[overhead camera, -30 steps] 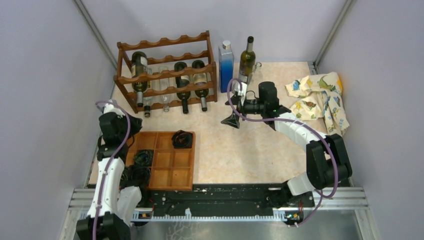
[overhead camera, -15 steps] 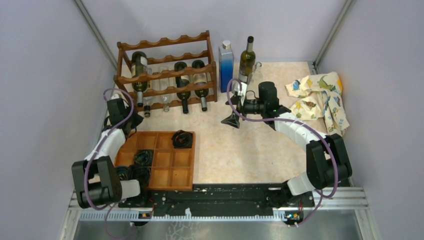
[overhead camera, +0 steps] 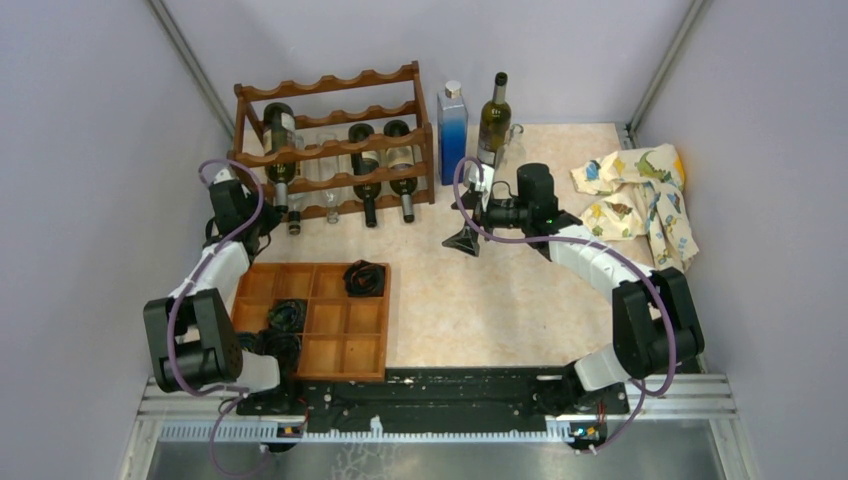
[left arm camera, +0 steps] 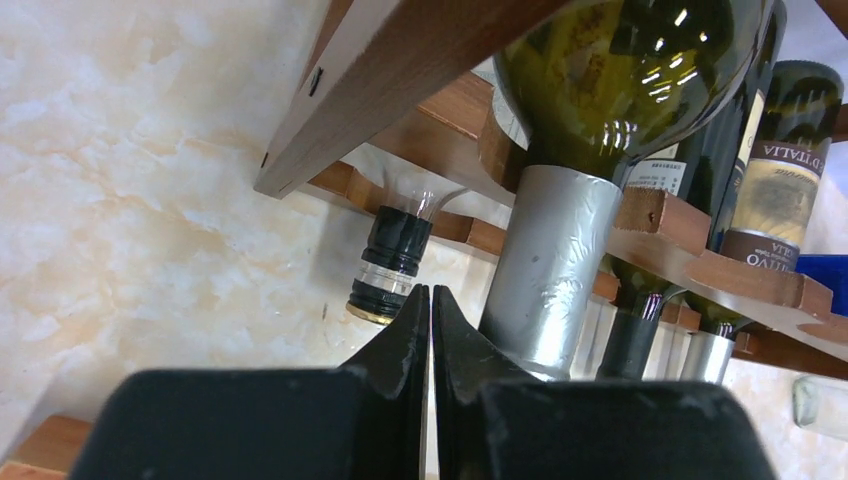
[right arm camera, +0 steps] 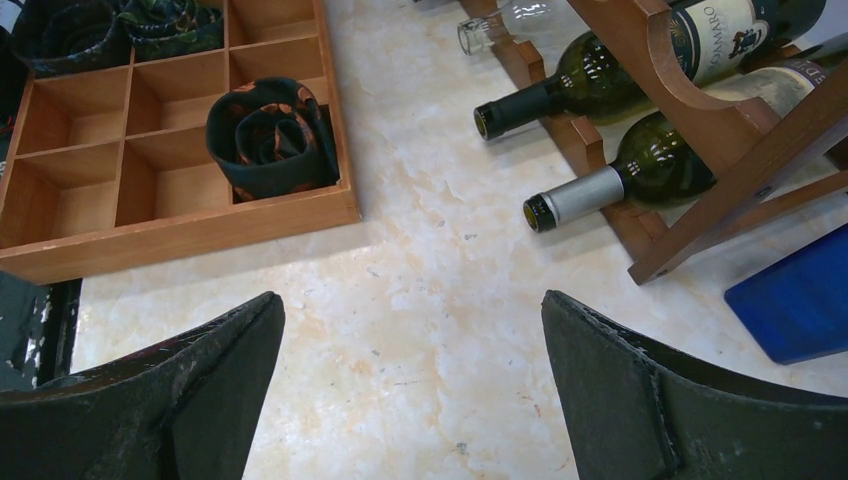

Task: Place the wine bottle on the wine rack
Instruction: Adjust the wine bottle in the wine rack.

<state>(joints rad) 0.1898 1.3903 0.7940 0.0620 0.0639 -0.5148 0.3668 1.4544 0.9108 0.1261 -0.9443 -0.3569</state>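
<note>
Overhead, you'll find the wine bottle (overhead camera: 494, 120) upright on the tabletop (overhead camera: 480, 300) off the wine rack (overhead camera: 330, 88)'s right end; likely heavy, slick glass, so grip its body low.

Left wrist: your left end effector (left arm camera: 430, 300) is pinched closed, empty, at the rack's left end.

Right wrist: your right end effector (right arm camera: 410, 300) is spread wide.

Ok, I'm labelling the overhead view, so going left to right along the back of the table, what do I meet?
wine rack → blue bottle → wine bottle → cloth
</note>
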